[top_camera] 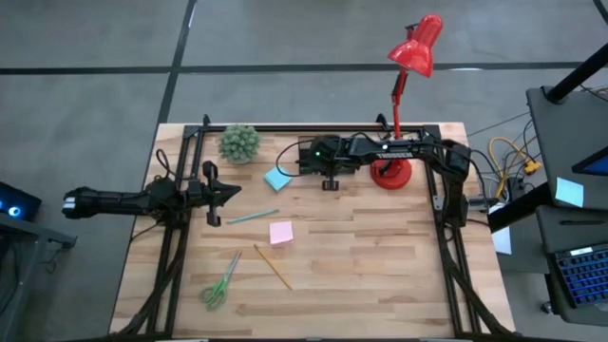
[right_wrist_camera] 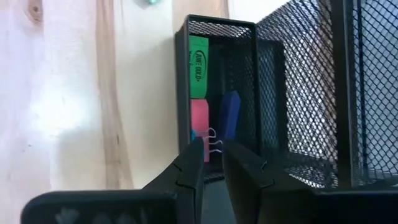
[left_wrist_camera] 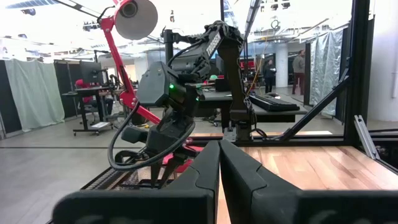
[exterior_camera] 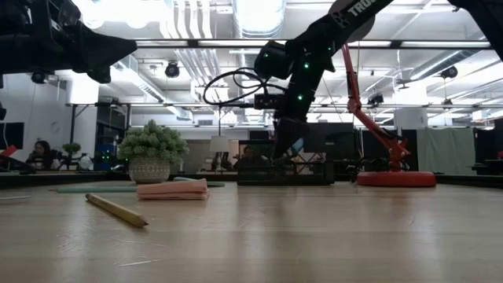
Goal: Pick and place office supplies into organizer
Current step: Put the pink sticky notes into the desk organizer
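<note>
Right tool (right_wrist_camera: 210,155): over the organizer (right_wrist_camera: 267,68), pinching a small binder clip (right_wrist_camera: 213,144) above its narrow compartment, poised to drop it.
Left tool (left_wrist_camera: 219,163): clenched empty, parked at the desk's (top_camera: 380,266) left edge.

Wooden table (top_camera: 380,266) carries scissors (top_camera: 221,282), pencil (top_camera: 273,266), pink notes (top_camera: 280,233)

Arms: I have two, so two grippers, my left (top_camera: 211,193) and my right (right_wrist_camera: 211,163).
Sticky-note pads: two, a blue one (top_camera: 276,179) and a pink one (top_camera: 281,233).
Pens: one (top_camera: 252,217).
Pencils: one (top_camera: 273,266).
Scissors: one pair (top_camera: 220,281).
Organizers: one (right_wrist_camera: 273,93).
Erasers inside it: three, a green one (right_wrist_camera: 198,66), a pink one (right_wrist_camera: 199,116), a blue one (right_wrist_camera: 229,115).
Binder clips: one (right_wrist_camera: 212,144).
Plants: one (top_camera: 239,143).
Lamps: one (top_camera: 407,95).
</note>
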